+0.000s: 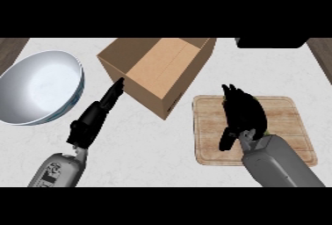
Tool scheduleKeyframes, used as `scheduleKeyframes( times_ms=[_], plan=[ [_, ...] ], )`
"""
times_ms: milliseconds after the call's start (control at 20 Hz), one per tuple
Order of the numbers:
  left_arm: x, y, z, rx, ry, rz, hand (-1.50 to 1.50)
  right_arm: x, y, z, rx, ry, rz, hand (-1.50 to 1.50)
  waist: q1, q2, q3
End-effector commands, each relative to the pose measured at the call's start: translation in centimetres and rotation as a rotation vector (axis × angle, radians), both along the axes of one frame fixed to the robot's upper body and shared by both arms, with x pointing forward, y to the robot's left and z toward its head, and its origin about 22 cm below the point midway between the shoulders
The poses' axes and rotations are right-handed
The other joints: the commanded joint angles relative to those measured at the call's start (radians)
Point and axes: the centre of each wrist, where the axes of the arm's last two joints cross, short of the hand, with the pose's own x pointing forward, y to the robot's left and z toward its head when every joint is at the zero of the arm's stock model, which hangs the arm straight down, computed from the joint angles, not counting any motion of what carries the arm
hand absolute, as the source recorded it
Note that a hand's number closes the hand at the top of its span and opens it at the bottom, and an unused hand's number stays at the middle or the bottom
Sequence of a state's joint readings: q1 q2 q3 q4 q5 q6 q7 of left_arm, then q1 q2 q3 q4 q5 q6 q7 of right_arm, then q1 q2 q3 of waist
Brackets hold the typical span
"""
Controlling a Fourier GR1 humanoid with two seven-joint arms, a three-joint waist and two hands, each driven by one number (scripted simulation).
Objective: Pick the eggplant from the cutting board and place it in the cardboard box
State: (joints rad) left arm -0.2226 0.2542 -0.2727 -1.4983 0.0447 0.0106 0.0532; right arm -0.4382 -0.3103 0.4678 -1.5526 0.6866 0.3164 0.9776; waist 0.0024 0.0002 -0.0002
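One cardboard box (159, 72), one cutting board (285, 132), one bowl (39, 85).
Left hand (97, 116) straight-fingered beside box; right hand (241, 114) over board, finger state unclear; bare counter (146, 149) lower centre.

Over at nine o'clock sits a big pale blue-white bowl (40, 87), tipped so its glossy inside faces us, its far side cut off by the edge of view. It rests on a white speckled counter (156, 145). Up at one o'clock, a black object (271, 42) pokes in from the top edge. Dark wood strips (13, 46) show at eleven and two o'clock.
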Motion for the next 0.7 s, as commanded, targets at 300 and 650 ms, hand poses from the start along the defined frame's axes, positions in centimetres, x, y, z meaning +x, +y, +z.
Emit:
scheduleKeyframes(
  times_ms=[300,650],
  plan=[
    [-0.5,-1.3,0.8,0.008,-0.017,0.013,0.00,0.6,1.2,-3.5,-0.065,0.036,-0.015,-1.50,0.002,0.000,0.000],
    [0.5,-0.4,0.4,0.019,-0.019,0.016,0.00,1.3,-0.4,-3.9,-0.054,0.101,-0.028,-1.50,-0.001,0.000,0.000]
  ],
)
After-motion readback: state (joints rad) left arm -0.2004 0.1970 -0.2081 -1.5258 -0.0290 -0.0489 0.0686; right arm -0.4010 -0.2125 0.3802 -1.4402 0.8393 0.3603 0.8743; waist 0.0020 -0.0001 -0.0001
